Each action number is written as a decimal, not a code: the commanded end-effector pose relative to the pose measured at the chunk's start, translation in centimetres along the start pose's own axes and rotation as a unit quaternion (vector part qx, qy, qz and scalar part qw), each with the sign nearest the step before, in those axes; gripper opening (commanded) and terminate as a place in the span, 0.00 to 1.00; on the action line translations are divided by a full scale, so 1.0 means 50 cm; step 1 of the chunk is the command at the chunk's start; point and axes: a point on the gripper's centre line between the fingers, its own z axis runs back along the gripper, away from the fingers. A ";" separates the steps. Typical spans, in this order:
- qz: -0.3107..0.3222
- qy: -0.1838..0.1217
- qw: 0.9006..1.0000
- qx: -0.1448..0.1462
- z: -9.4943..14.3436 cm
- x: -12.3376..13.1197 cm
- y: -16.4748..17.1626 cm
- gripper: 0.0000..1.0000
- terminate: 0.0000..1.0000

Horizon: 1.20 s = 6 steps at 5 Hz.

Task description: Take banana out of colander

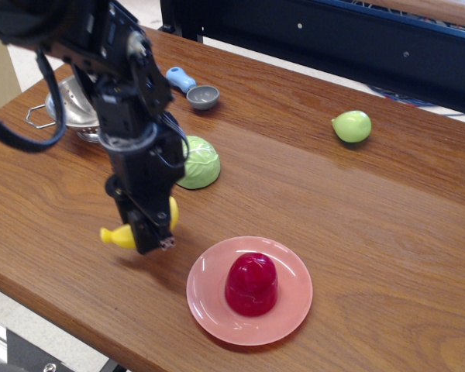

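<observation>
My gripper (pixel 149 232) is shut on the yellow toy banana (pixel 121 235) and holds it low over the wood, just left of the pink plate. Only the banana's left end and a bit by my fingers show; the rest is behind the gripper. The steel colander (pixel 71 115) stands at the back left of the table, mostly hidden by my arm; one wire handle (pixel 37 116) sticks out. I cannot see inside it.
A pink plate (pixel 289 311) with a red dome-shaped object (pixel 252 283) sits at the front middle. A green cabbage (pixel 201 164) lies behind my gripper. A grey scoop with blue handle (pixel 194 87) is at the back. A light-green fruit (pixel 352 125) lies at the right. The table's front edge (pixel 70 304) is close.
</observation>
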 end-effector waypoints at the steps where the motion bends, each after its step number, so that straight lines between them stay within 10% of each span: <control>1: 0.033 -0.003 0.999 0.013 -0.001 0.026 0.013 1.00 0.00; 6: 0.101 -0.037 0.994 -0.014 0.156 0.078 0.103 1.00 0.00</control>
